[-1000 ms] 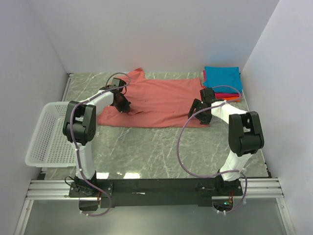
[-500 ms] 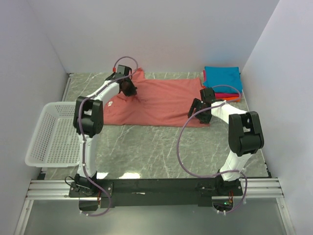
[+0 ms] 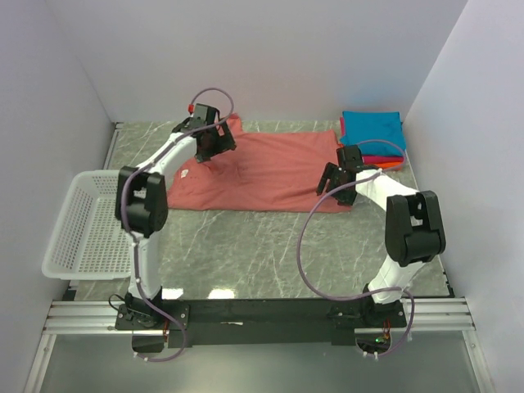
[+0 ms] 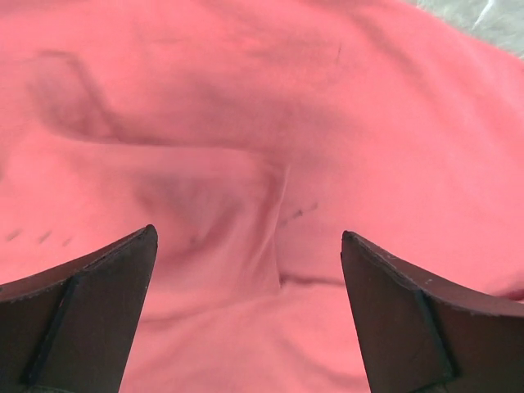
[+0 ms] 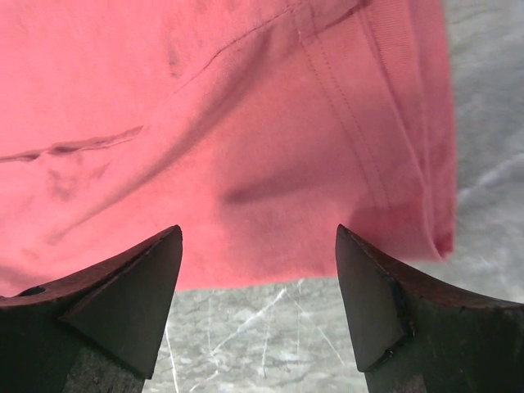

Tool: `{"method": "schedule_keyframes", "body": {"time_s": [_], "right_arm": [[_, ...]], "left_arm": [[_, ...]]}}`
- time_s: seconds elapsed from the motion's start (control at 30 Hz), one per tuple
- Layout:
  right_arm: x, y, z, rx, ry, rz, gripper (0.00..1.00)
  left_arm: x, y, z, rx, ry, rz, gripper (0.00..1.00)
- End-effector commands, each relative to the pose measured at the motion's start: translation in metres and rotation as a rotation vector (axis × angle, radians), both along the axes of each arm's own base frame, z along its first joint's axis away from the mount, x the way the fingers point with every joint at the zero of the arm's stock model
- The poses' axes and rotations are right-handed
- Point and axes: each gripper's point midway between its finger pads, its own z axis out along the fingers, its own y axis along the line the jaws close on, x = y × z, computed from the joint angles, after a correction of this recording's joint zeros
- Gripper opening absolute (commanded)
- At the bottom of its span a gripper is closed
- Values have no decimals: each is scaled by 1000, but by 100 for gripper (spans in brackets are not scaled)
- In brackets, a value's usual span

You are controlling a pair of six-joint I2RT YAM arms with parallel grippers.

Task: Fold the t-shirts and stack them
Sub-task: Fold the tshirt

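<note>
So both are spread wide, grasping nothing; left gripper (image 4: 247,233) hovers over one end of the salmon shirt (image 3: 270,168), right gripper (image 5: 258,231) over its hem corner, probably lining up a fold; the folded stack (image 3: 372,131) sits just beyond the right gripper on the desk (image 3: 246,246).

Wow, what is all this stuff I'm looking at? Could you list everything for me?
salmon t-shirt: one, salmon red, spread flat across the middle of the table
folded t-shirts: one stack, teal on top with magenta and orange edges beneath, far right corner
basket: one, white mesh, left edge of the table
table: one, grey-green marbled
left gripper: one, black, open over the shirt's far left end
right gripper: one, black, open over the shirt's near right hem
</note>
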Motion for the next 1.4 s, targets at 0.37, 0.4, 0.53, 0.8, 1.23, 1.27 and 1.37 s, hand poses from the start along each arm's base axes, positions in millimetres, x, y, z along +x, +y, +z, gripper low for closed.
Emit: {"method": "schedule_keyframes", "body": {"time_s": [0.37, 0.4, 0.53, 0.8, 1.23, 1.27, 1.37], "right_arm": [[39, -1, 18, -35, -47, 23, 82], [37, -3, 13, -40, -26, 26, 82], [23, -7, -14, -49, 69, 58, 82], [-57, -27, -24, -102, 217, 8, 81], [-202, -22, -35, 31, 335, -95, 81], [-205, -19, -32, 43, 327, -93, 81], [-185, -14, -7, 71, 208, -72, 81]], "left_arm": [[-60, 80, -24, 2, 66, 223, 99], [-61, 78, -28, -8, 72, 219, 99], [-78, 79, -54, -6, 143, 220, 99], [-159, 96, -90, 20, 328, 342, 100], [-311, 128, -88, 123, 497, 526, 99], [-315, 130, -84, 139, 492, 548, 99], [-310, 129, -61, 157, 417, 532, 99]]}}
